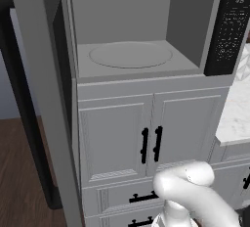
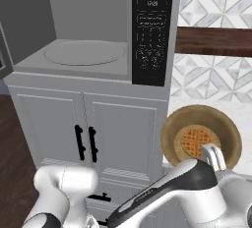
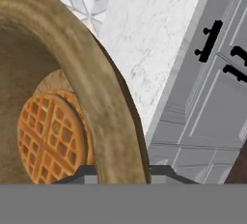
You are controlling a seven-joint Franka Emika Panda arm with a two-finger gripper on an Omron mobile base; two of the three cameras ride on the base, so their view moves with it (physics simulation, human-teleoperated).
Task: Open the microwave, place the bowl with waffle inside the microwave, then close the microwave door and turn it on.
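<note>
The microwave (image 1: 136, 25) stands open, its pale cavity and round turntable (image 1: 129, 55) bare. The microwave door (image 1: 44, 99) is swung out to the left, with its black handle bar (image 1: 19, 99) at the far edge. The black keypad strip (image 2: 151, 30) runs down the microwave's right side. To the right of the microwave and lower, over the counter, the tan bowl (image 2: 172, 133) hangs tilted on edge with the waffle (image 2: 194, 141) in it. My gripper (image 2: 216, 160) is shut on the bowl's lower rim. In the hand view the bowl rim (image 3: 91, 83) runs down between my fingertips, with the waffle (image 3: 48, 138) to its left.
Grey cabinet doors with black handles (image 1: 151, 143) and drawers sit under the microwave. A marble counter (image 1: 239, 108) lies to the right, with a patterned tile wall and a dark wood shelf (image 2: 216, 40) above it. Dark wood floor (image 1: 19, 172) lies at the left.
</note>
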